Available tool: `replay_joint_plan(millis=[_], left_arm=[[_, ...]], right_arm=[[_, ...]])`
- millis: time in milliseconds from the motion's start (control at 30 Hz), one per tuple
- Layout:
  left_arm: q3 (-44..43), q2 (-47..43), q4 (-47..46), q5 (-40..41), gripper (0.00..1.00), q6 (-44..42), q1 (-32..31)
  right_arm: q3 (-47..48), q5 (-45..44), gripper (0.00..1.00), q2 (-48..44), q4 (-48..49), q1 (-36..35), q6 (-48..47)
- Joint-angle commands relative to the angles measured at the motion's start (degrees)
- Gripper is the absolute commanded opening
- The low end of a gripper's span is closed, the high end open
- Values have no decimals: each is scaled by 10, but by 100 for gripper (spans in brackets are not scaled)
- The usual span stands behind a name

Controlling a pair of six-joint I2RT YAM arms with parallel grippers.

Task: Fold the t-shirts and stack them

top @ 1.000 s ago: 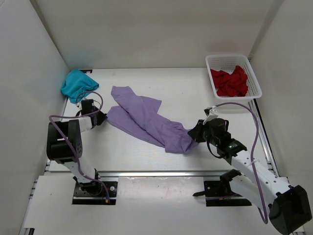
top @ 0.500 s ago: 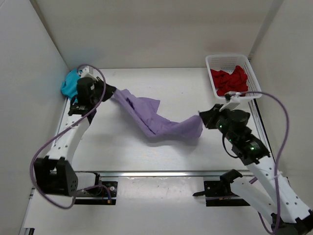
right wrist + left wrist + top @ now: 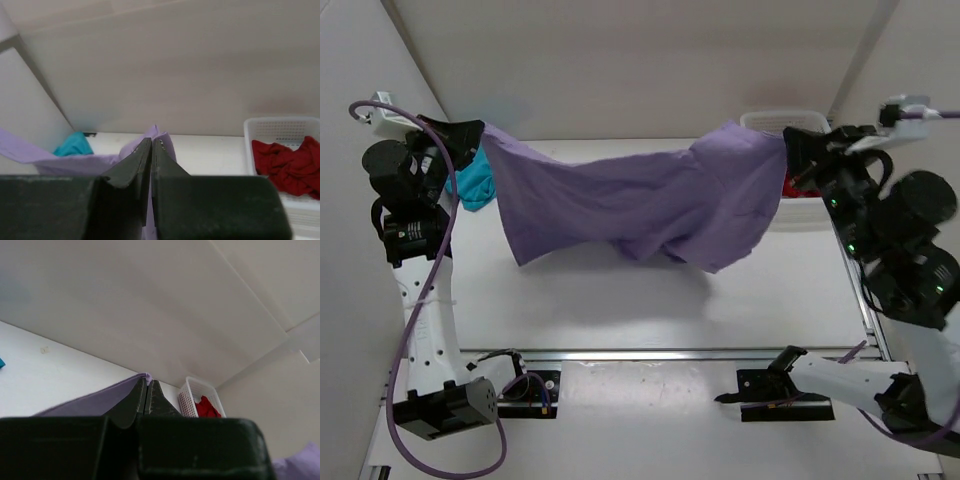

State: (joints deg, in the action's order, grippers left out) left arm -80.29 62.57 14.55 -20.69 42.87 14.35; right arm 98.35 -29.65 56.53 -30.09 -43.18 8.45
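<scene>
From the overhead camera I see the lavender t-shirt [image 3: 640, 200] stretched across the middle of the frame between my two arms. As far as I can tell it is lifted off the table [image 3: 620, 310], with its lower edge sagging in folds toward centre right. My left gripper [image 3: 472, 135], in the upper left, has its fingers pressed together on the shirt's left edge. The left wrist view shows a sliver of purple cloth pinched right at the tips. My right gripper [image 3: 790, 150], in the upper right, is clamped on the opposite edge, and its wrist camera shows purple fabric caught between the closed fingers. The teal t-shirt [image 3: 470, 187] lies crumpled at the far left of the table, partly hidden behind the raised cloth and the left arm. The red t-shirt [image 3: 287, 162] sits bunched inside the white mesh basket [image 3: 280, 129], plain to see at the lower right of the right wrist view. Overhead, only a scrap of red shows past the purple cloth.
</scene>
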Motion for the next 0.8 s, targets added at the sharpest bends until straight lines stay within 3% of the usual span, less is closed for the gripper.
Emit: replay_joint_plan(millis=[0,33,67,100,200,333,367,433,567,700,767], left_arm=[[10,20,20,-23,1,9,9],[22,28,17,-21,0,7,9],[46,35,5,-27,1,10,12],[58,42,0,-24,1,9,18],[97,80,-12,12,0,-5,4],[94,189,-28,54,0,-18,-37],[75,208,-28,54,0,-14,-45],[-17,289,-20,38,0,-4,-51],[-226,373,-5,37,0,31,-74],[-445,426,26,30,0,67,-53],[-455,412,-14,22,0,103,-22]], right_arm=[[26,160,1,91,-19,126,-24],[28,283,0,117,-22,229,10],[16,342,0,139,-17,298,30],[11,398,0,152,-4,316,38],[52,408,0,243,-32,349,12],[181,470,0,400,-72,390,10],[255,471,0,462,-106,395,14],[427,469,0,569,-131,402,30],[438,537,0,564,38,456,126],[462,527,0,532,210,503,207],[460,518,0,500,252,532,239]])
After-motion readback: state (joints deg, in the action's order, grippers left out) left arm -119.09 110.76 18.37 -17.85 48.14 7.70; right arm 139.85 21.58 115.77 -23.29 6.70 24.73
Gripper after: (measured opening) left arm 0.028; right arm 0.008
